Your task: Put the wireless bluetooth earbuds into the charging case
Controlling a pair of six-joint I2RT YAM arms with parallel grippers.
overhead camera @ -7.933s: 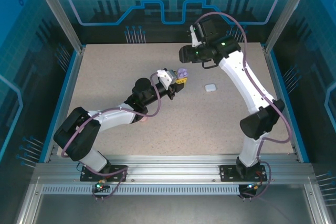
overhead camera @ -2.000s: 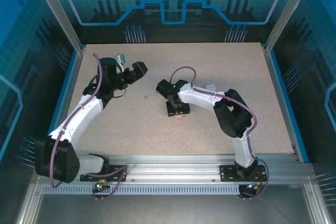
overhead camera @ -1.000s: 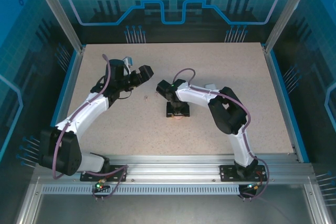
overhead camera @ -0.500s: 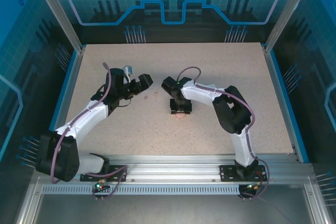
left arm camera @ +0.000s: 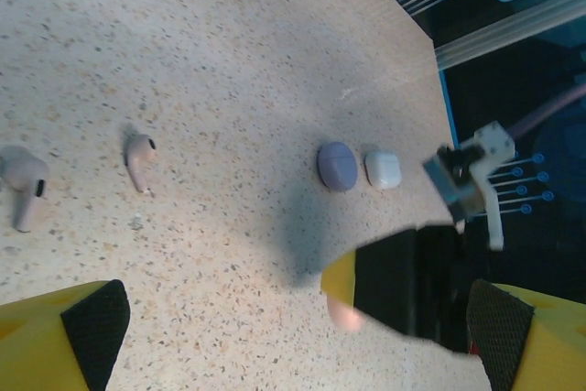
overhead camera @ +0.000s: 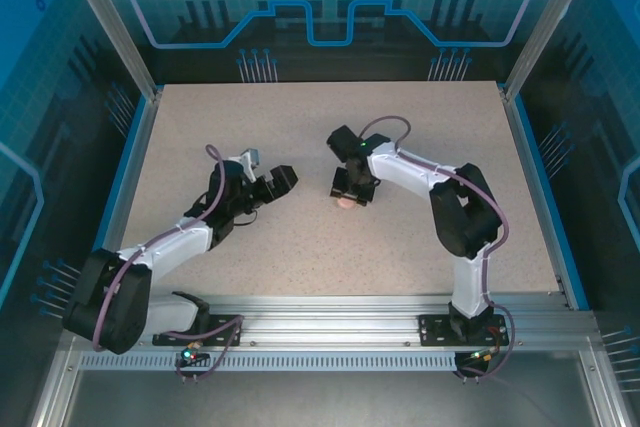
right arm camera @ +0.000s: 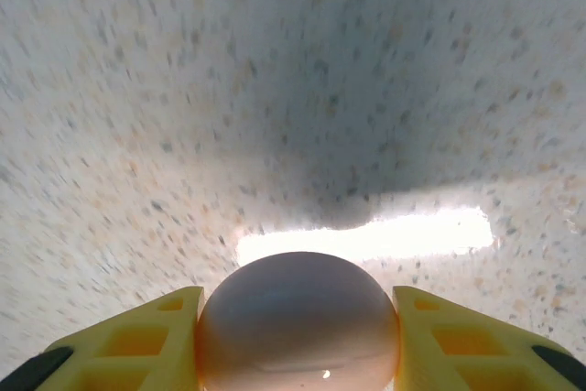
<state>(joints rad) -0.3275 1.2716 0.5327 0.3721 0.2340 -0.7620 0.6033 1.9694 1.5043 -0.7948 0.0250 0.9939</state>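
A rounded pale pink charging case (right arm camera: pixel 298 322) sits between the yellow fingers (right arm camera: pixel 151 336) of my right gripper (right arm camera: pixel 296 301), which is shut on it just above the speckled table. From above, the pink case (overhead camera: pixel 345 203) peeks out below the right gripper (overhead camera: pixel 347 190) at mid-table. My left gripper (overhead camera: pixel 283 177) hovers to its left, jaws wide open and holding nothing. Its wrist view shows two pale pink earbuds (left arm camera: pixel 20 185) (left arm camera: pixel 140 160) lying loose on the table. In that view the pink case (left arm camera: pixel 346 316) shows under the right gripper's yellow finger (left arm camera: pixel 339 274).
A purple case (left arm camera: pixel 337 166) and a white case (left arm camera: pixel 383 169) lie closed side by side on the table beyond the earbuds, near the blue right edge. The speckled table (overhead camera: pixel 420 237) is walled by blue panels and metal posts.
The right gripper has closed on the pink case and carried it a little toward the back right. The left arm has swung away to the left and opened.
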